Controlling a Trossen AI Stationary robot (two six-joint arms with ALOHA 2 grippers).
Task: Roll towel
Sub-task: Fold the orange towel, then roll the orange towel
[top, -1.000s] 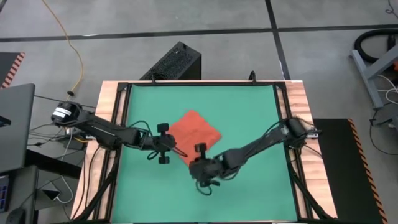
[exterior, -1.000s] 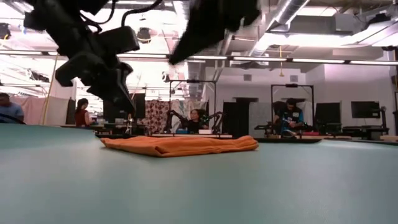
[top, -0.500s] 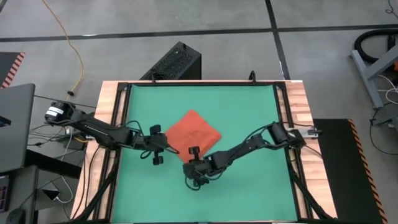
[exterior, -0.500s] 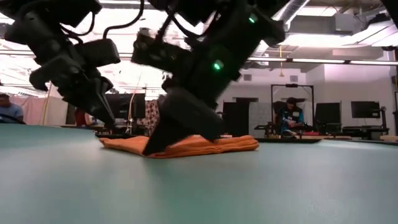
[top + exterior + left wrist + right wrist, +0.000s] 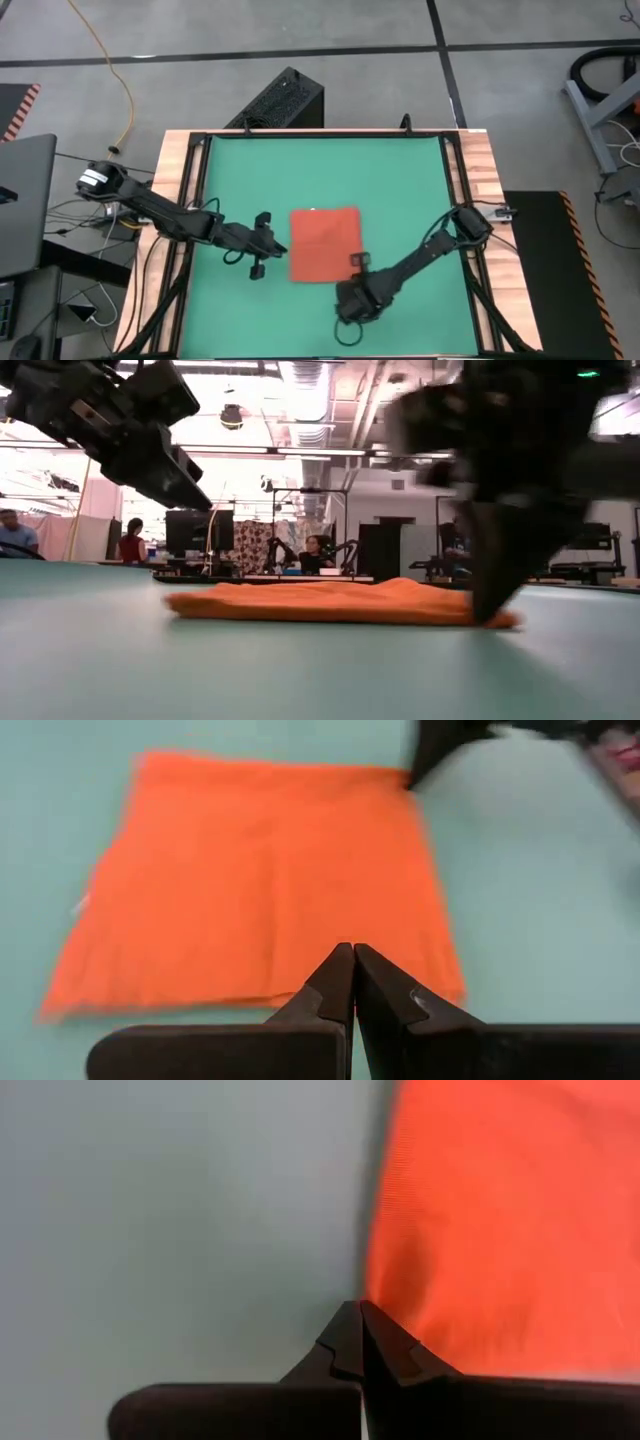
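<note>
Towel (image 5: 324,244) now square-on, long axis front-to-back; both pincers clenched, empty.

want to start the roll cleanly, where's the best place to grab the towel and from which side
Probably the near edge of the towel, pinched at its two corners from the front. It lies flat and square to the mat, and the shut right gripper already sits by the right one, while the shut left gripper hovers beside the towel's left side.

Grey concrete floor (image 5: 300,40) around the bench; ceiling strip lights (image 5: 300,452) glow over distant workstations (image 5: 590,565)
</note>
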